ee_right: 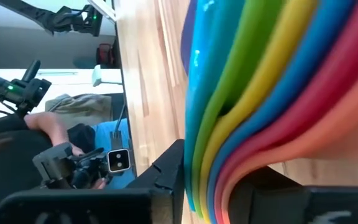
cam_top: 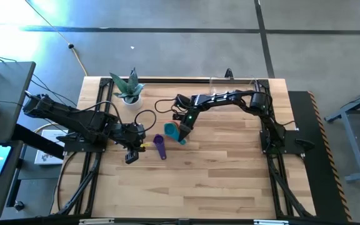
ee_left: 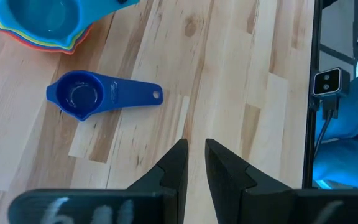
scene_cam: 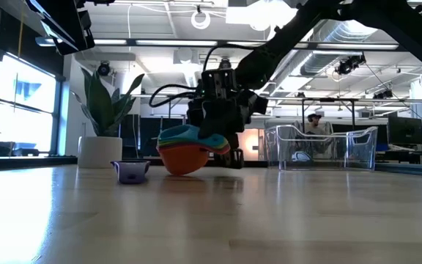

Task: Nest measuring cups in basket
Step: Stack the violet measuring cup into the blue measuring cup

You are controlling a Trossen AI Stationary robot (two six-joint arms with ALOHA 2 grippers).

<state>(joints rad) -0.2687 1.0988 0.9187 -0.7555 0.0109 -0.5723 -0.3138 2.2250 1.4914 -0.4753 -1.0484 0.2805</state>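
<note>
The right gripper point(cam_top: 184, 129) is clamped on the handles of a nested stack of measuring cups point(scene_cam: 189, 150), its fingers point(ee_right: 166, 171) narrowly parted around the coloured layers. The stack hangs tilted under the gripper, its orange bottom touching or just above the bench point(cam_top: 230, 175). The left gripper point(cam_top: 132, 156) hovers empty, fingers point(ee_left: 174, 168) nearly closed. Between both grippers lies the purple cup point(cam_top: 159, 145). The basket point(scene_cam: 321, 147) stands well beyond the right gripper.

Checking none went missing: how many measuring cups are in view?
7. Six are nested in a stack gripped by the right gripper near mid-table, counted by coloured layers; one more could hide inside. The purple cup lies alone on the table beside it.
</note>
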